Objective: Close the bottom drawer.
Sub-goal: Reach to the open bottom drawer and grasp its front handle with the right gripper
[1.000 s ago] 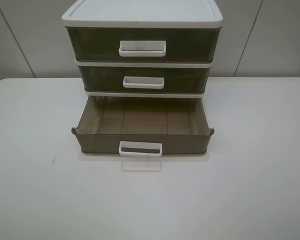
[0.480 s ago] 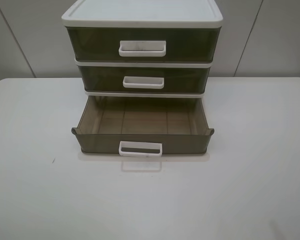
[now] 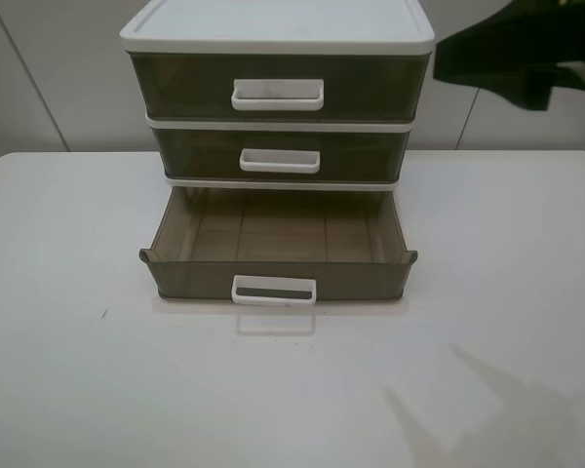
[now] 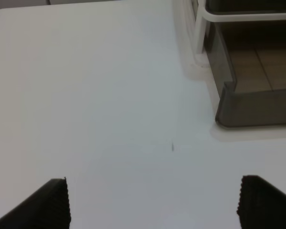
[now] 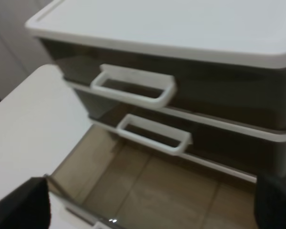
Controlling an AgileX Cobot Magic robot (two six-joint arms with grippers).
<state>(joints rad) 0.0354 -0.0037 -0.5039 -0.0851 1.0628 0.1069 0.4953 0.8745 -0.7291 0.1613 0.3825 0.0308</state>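
The bottom drawer (image 3: pixel 278 255) is smoky olive-brown with a white loop handle (image 3: pixel 274 291). It stands pulled far out of the white-framed three-drawer unit (image 3: pixel 278 29) and is empty. My left gripper (image 4: pixel 155 205) is open and well above the table, to the left of the drawer's front left corner (image 4: pixel 229 102) and apart from it. My right gripper (image 5: pixel 148 210) is open and high up to the front right of the open drawer (image 5: pixel 157 191), looking down on the unit's front. The right arm (image 3: pixel 522 54) shows as a dark blur at the upper right of the exterior high view.
The middle drawer (image 3: pixel 280 156) and the top drawer (image 3: pixel 278 88) are shut. The unit stands at the back of a white table (image 3: pixel 78 370), against a grey panelled wall (image 3: pixel 39 68). The arm's shadow (image 3: pixel 487 400) lies on the table at the front right.
The right arm has come into the exterior high view at the upper right, and its shadow now falls on the table. The drawers have not moved.
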